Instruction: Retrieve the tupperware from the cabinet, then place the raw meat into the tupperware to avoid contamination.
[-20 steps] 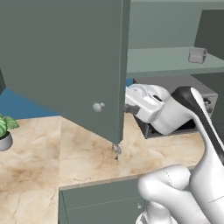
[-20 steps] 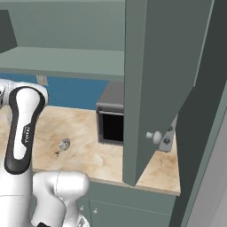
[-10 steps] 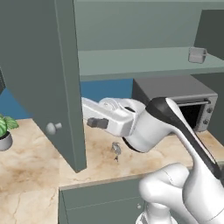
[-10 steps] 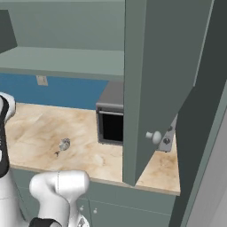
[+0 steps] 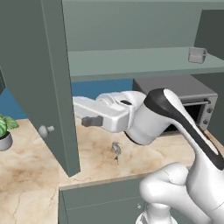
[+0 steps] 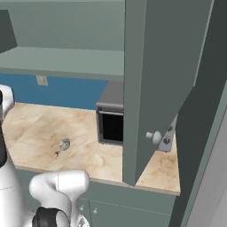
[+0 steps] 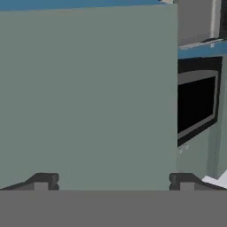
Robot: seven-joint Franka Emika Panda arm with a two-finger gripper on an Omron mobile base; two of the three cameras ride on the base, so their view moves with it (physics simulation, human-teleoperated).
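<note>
Both cabinet (image 5: 131, 61) doors stand swung wide, so the shelf is reachable — the tupperware (image 5: 197, 55) sits at its far right end, well above and away from the fingers (image 7: 113, 182). These are spread, empty, facing the left door's (image 5: 48, 83) inner face. The forearm lies level over the table (image 5: 30, 170); raw meat (image 5: 116, 148) lies below it.

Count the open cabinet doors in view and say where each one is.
2. The left door swings out over the counter's left part, near the potted plant. The right door stands open in front of the microwave. Others may be out of frame.
</note>
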